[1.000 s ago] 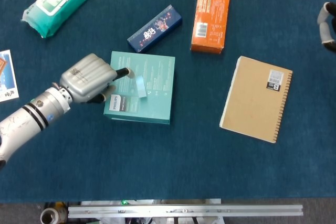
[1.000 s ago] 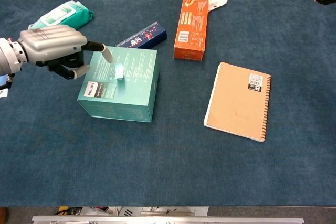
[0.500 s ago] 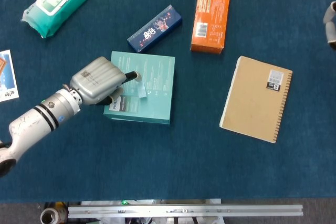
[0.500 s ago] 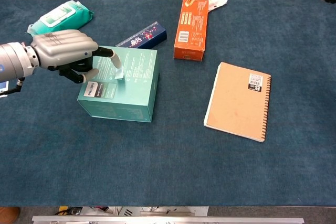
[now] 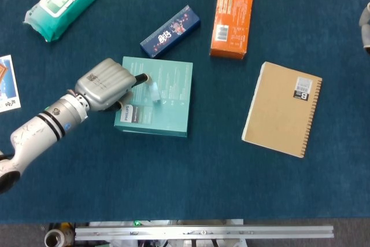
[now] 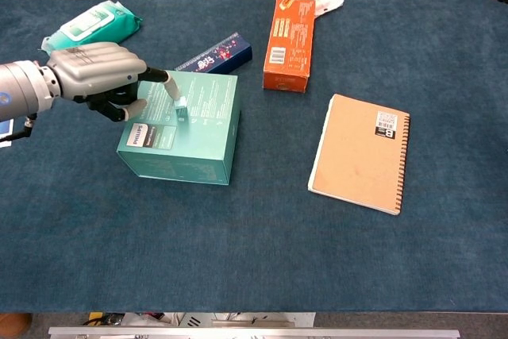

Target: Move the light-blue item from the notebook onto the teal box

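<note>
The notebook [image 5: 281, 110] lies bare, near right. The left hand [image 5: 106, 84] hovers over the teal box [image 5: 167, 99] — one outstretched finger meeting the light-blue item [image 5: 155, 92] on the lid, grip unclear. Recommended: confirm it rests flat, then lift straight off. The right hand [image 5: 364, 25], far right, is barely visible.

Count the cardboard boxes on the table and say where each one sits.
3: the teal box by the left hand, the dark-blue box just behind it, and the orange box further right. None looks hidden.
</note>
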